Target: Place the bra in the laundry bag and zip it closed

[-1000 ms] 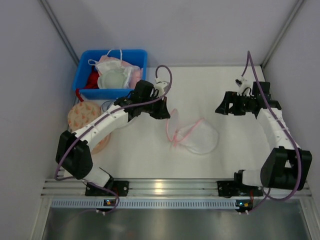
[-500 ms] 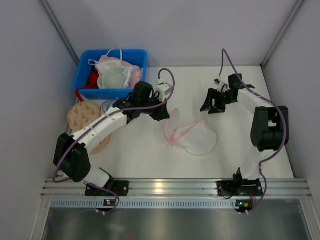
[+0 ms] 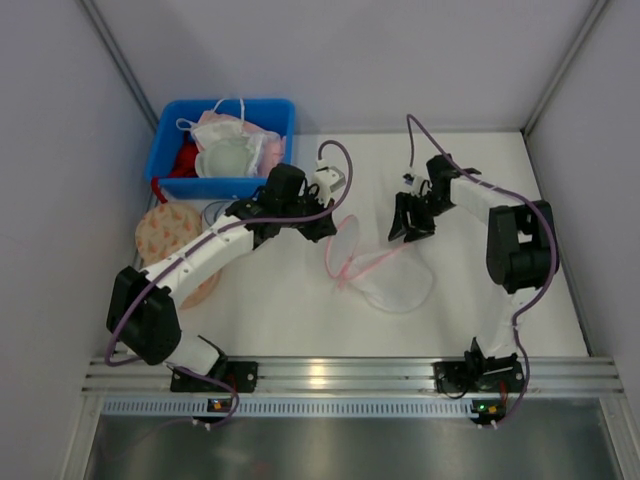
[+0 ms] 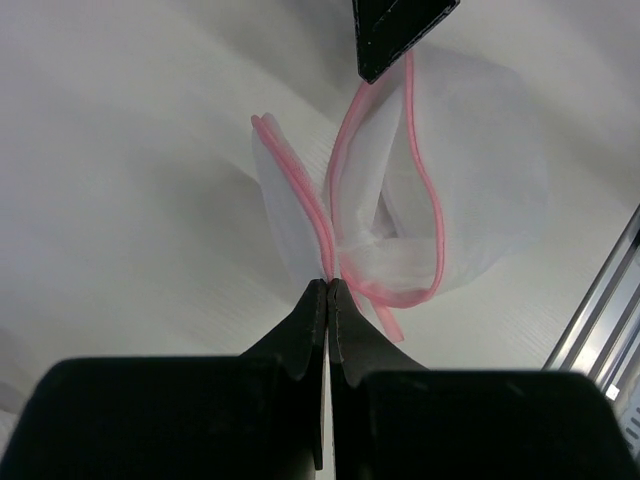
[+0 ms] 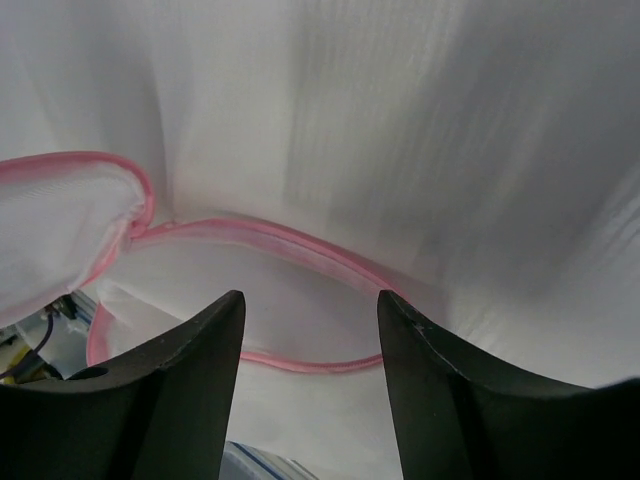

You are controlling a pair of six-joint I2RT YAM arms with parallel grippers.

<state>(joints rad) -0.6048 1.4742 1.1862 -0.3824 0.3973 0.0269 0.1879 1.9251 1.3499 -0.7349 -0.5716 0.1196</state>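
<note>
— Holding the pink rim, is it?
— Yes. The left claw is pinched tight on the laundry bag, which lies in the middle of the worktop. The right claw is part open, just above the other rim. It should grab that rim and pull the mouth wide.
— And the bra?
— In the blue bin, far corner. I see no words to read anywhere.

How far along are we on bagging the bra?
Done: the laundry bag lies unzipped and empty. In hand: the left fingers are shut on its pink rim, lifting one disc; the right fingers hover open over the mouth. Left: the bra sits in the blue bin, to be fetched, bagged, zipped.
</note>
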